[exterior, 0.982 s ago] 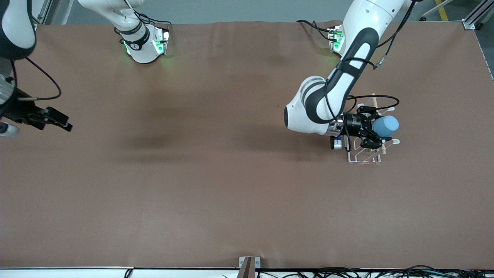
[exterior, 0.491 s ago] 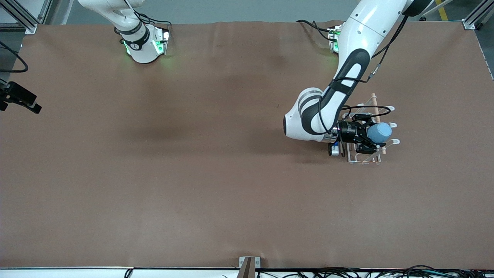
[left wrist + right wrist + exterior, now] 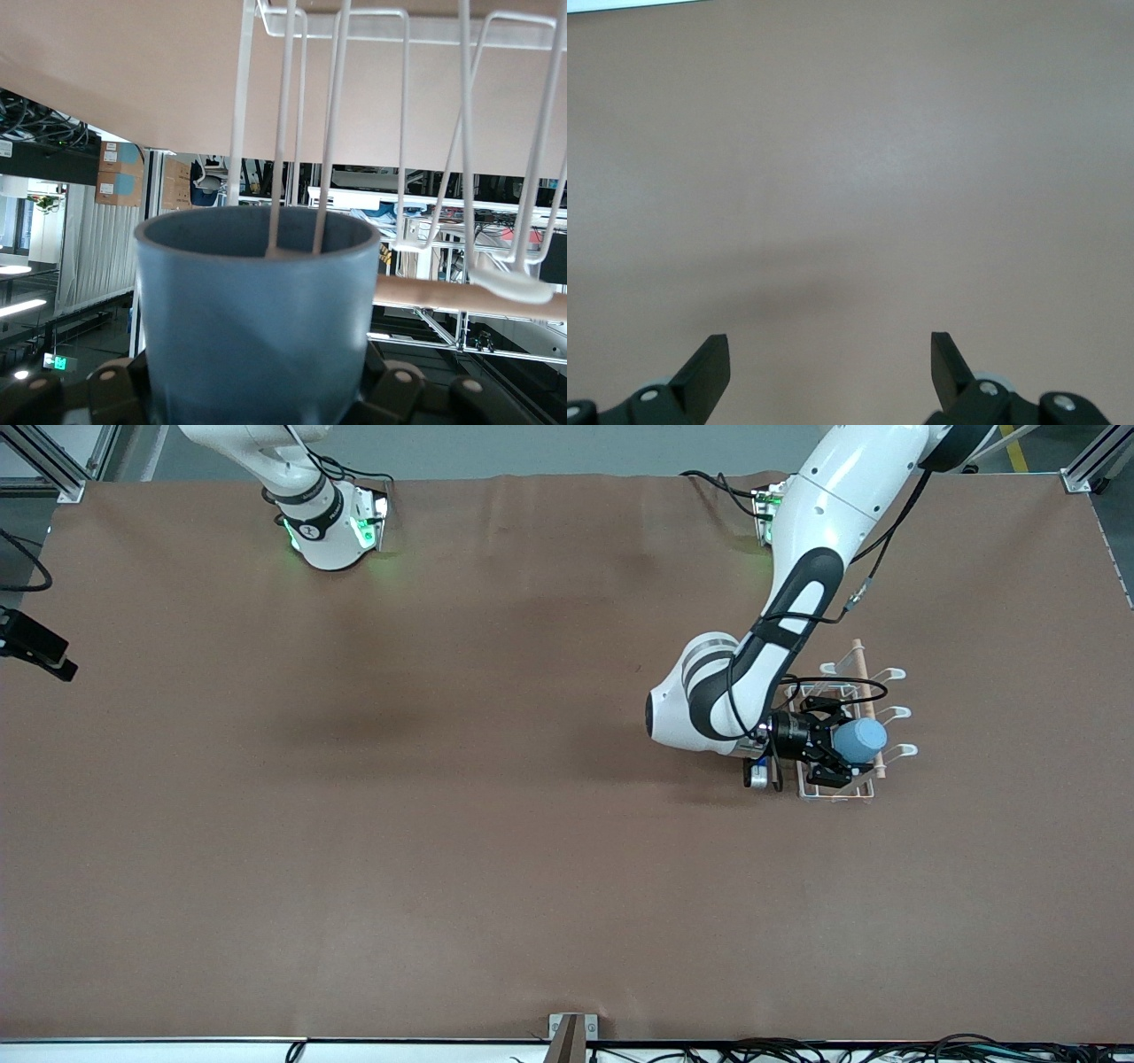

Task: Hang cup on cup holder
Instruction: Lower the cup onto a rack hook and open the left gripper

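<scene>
The small light-blue matte plastic tumbler, the cup [image 3: 859, 740], is clamped between the fingers of the left gripper [image 3: 837, 744], held over the white wire rack with its light wooden rod, the cup holder [image 3: 864, 682]. The holder stands toward the left arm's end of the table.

Key relation: in the left wrist view the cup's [image 3: 257, 323] open mouth faces the rack, and the looped tip of one white wire prong [image 3: 297, 133] sits just at or inside the rim. Cup's long axis appears roughly in line with that prong. Depth of entry cannot be told. Judgement: the coming move is to slide the cup farther along the prong, then let go; a skewed axis could catch the rim on the wire.

Left arm pose: it reaches from its base down to the rack, forearm bent low, wrist turned so the gripper lies about level, pointing toward the left arm's end of the table.

The right gripper [image 3: 828, 363] hangs over bare brown table covering [image 3: 850, 177] at the right arm's end; its fingers stand spread with nothing between them. That arm is still drawing up and away.
</scene>
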